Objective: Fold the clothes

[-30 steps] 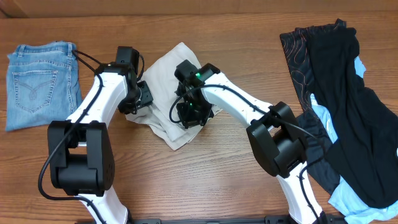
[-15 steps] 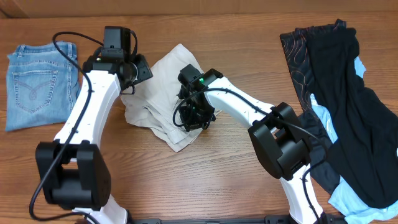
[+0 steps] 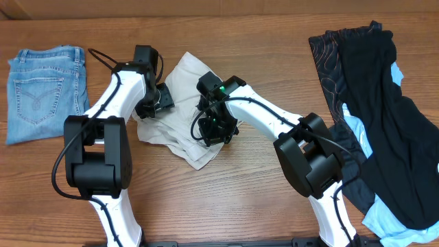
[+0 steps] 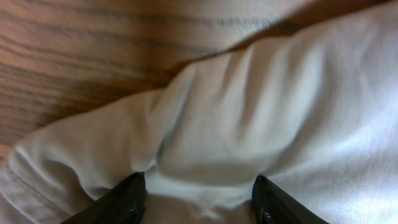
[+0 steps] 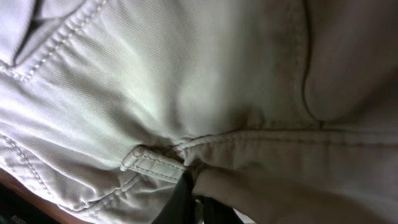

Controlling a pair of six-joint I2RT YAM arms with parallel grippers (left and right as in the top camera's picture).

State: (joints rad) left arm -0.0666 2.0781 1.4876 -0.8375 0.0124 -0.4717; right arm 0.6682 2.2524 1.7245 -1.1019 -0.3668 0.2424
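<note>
**Item 1, shorts** (image 3: pixel 180 113). One pale cream pair, laid rumpled and partly doubled over at the middle of the table (image 3: pixel 226 199), between the two arms. The fold is judged to be partly done, since the edges are not squared.

**Item 2, right gripper** (image 5: pixel 194 186). It is set down on the right half of the shorts, with the fingers closed tight on a pinch of cloth at a stitched seam. The hold is judged to serve as an anchor or a lifting point for the next fold.

**Item 3, left gripper** (image 4: pixel 198 198). It is placed at the left edge of the shorts. The fingers are parted, a soft ridge of cloth is bulged up between them, and no pinch is seen.

**Item 4, jeans** (image 3: pixel 44 89). One light-blue pair, folded flat at the far left and well apart from the work.

**Item 5, heap of garments** (image 3: pixel 370 89). Black, patterned and sky-blue pieces are overlapped at the right edge, untouched.

**Surface.** Brown wood grain, bare in front of the shorts.

**Room.** Only a tan strip is shown along the far edge; nothing more can be told.
</note>
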